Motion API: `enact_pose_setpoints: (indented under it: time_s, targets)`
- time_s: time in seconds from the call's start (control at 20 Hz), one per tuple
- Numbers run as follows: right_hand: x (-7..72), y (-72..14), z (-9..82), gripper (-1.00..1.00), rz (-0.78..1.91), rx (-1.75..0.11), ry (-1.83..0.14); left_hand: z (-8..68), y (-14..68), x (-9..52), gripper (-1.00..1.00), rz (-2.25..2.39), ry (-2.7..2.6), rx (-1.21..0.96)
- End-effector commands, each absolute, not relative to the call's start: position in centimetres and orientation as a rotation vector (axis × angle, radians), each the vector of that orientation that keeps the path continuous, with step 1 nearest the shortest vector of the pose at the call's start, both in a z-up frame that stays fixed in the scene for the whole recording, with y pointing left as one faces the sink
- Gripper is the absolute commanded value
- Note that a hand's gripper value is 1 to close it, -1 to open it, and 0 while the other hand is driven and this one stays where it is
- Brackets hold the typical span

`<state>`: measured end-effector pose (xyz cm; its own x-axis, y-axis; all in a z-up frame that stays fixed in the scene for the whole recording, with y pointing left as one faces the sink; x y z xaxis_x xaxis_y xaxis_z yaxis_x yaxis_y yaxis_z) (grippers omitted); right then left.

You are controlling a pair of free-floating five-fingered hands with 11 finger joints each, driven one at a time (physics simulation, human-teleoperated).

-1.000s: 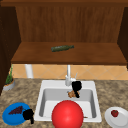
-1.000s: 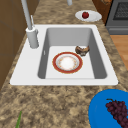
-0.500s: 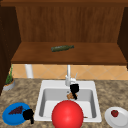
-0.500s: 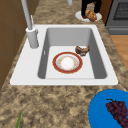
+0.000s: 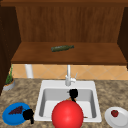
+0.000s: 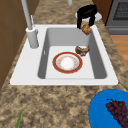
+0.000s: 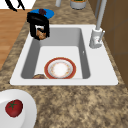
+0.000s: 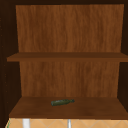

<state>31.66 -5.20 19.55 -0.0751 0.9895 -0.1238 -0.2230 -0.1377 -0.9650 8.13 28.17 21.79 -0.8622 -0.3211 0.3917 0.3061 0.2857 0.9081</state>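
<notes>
My right hand [image 5: 73,93] hangs over the sink [image 5: 47,85], fingers curled down round a brown bread piece [image 6: 85,28]. In the left side view the same hand [image 6: 86,13] is above the basin's far edge; in the right side view the hand [image 7: 37,21] holds the bread piece [image 7: 41,33] over the basin's left end. A red-rimmed plate [image 6: 67,62] lies on the sink floor with a second brown piece [image 6: 82,50] beside it. My left hand [image 5: 28,115] floats clear of a blue plate [image 5: 11,117] of grapes [image 5: 16,110].
A large red round shape [image 5: 67,114] covers the sink's front in the front view. The faucet [image 5: 68,77] stands behind the basin. A white plate [image 5: 120,121] with a tomato [image 5: 114,113] sits at the right. A green bottle [image 8: 62,102] lies on the shelf. A potted plant [image 5: 8,82] stands far left.
In the left side view my right hand with the brown bread piece has come into sight above the basin's far edge. The left hand has stayed still.
</notes>
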Motion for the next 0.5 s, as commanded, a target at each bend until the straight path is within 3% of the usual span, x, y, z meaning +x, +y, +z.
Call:
enact_pose_setpoints:
  time_s: [0.0, 0.45]
  targets:
    - [31.3, -5.2, 16.5, 1.0, 1.45, -1.099, -1.0, 21.8, 28.2, 8.1, 0.0, -1.617, -2.05, 0.013]
    - [32.9, -4.5, 8.8, 1.0, 1.423, -1.116, -0.977, 21.8, 28.2, 8.1, 0.0, -1.617, -2.05, 0.013]
